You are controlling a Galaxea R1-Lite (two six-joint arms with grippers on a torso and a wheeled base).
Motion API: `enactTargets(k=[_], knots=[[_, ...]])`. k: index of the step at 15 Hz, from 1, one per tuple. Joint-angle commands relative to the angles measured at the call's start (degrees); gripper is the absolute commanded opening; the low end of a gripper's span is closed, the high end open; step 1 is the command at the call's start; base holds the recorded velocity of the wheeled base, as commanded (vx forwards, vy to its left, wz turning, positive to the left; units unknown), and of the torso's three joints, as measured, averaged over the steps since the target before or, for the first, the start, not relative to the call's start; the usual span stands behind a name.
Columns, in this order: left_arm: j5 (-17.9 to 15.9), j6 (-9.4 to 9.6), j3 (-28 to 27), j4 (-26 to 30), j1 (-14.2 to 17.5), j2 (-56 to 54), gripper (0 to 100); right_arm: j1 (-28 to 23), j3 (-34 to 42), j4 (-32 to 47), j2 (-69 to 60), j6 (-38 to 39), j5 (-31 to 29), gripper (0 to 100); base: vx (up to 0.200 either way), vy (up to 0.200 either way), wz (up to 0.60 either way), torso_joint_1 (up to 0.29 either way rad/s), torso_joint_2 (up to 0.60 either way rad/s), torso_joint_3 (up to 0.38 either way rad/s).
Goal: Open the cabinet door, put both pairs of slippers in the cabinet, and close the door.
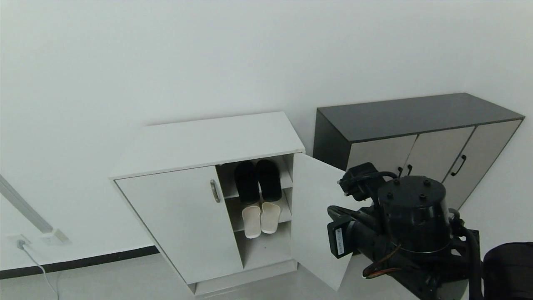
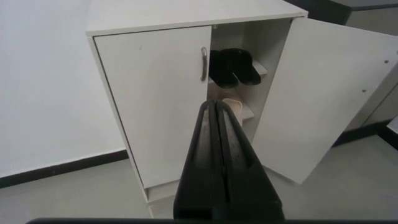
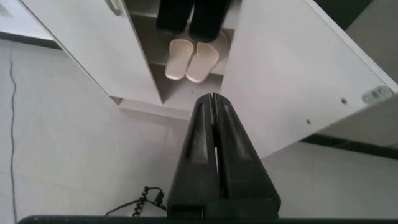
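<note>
A pair of black slippers (image 1: 258, 180) sits side by side on the top shelf of a white cabinet (image 1: 208, 141), and a pair of cream slippers (image 1: 261, 218) sits on the shelf below, toes inward. The cabinet's right door (image 1: 318, 216) stands swung wide open; its left door (image 1: 179, 221) is closed.

The right arm (image 1: 410, 216) is raised just beside the open door. The right gripper (image 3: 214, 95) points forward and slightly down toward the open cabinet, fingers pressed together on nothing. The left gripper (image 2: 216, 102), likewise clenched and empty, faces the cabinet front. A dark cabinet (image 1: 416, 116) stands to the right against the wall.
</note>
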Motion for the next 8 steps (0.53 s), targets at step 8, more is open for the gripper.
enactTargets(k=[8], knots=[[-0.08,0.09,0.01,-0.02,-0.07,-0.01,0,-7.06,-5.1,1.19,0.47,-3.24,1.34,0,0.0,0.0,0.0,0.0,0.0,0.0]])
